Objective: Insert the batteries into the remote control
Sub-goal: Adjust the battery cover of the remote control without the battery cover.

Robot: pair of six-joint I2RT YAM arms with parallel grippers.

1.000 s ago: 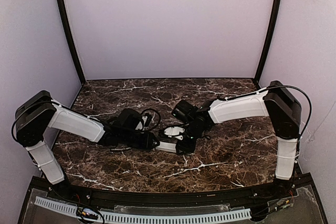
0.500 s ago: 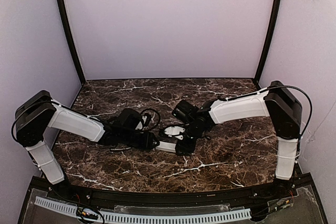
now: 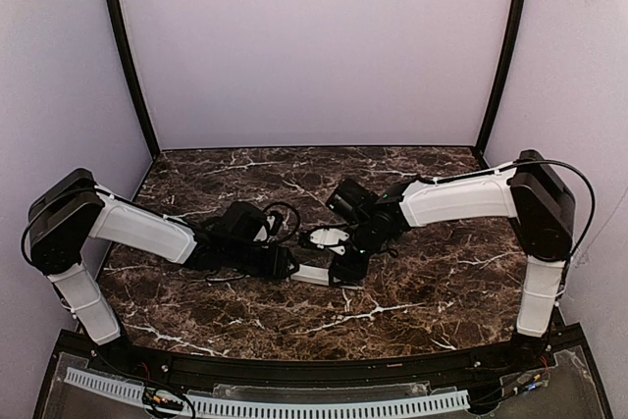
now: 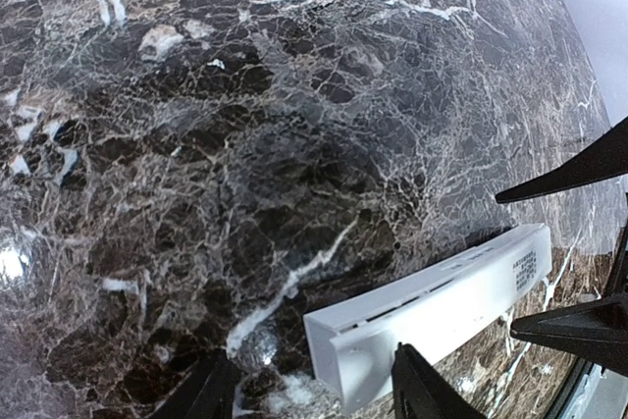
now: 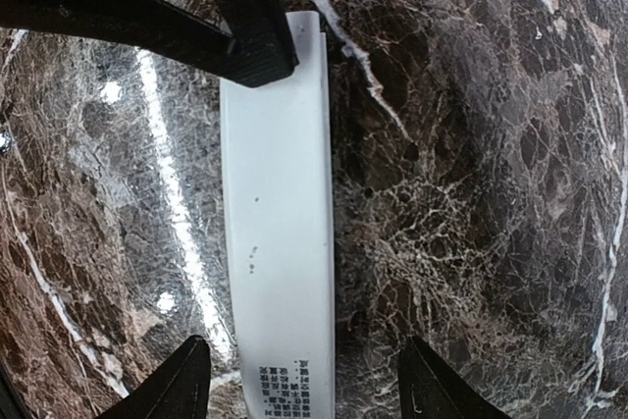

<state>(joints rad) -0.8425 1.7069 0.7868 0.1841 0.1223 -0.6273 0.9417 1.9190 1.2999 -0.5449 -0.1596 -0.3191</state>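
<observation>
White remote control point(image 5: 280, 213) (slim, rectangular), glossy veined marble table point(image 5: 471, 193)

Small printed lines on remote control point(image 5: 278, 223), too tiny to read

The right arm point(image 3: 461, 201) swings its elbow outward toward the right wall, and its wrist draws slightly back and up. The right pincer point(image 5: 304, 348) spreads its jaws wider, and both pincers now stand parted around opposite ends of the remote control point(image 5: 280, 213).
</observation>
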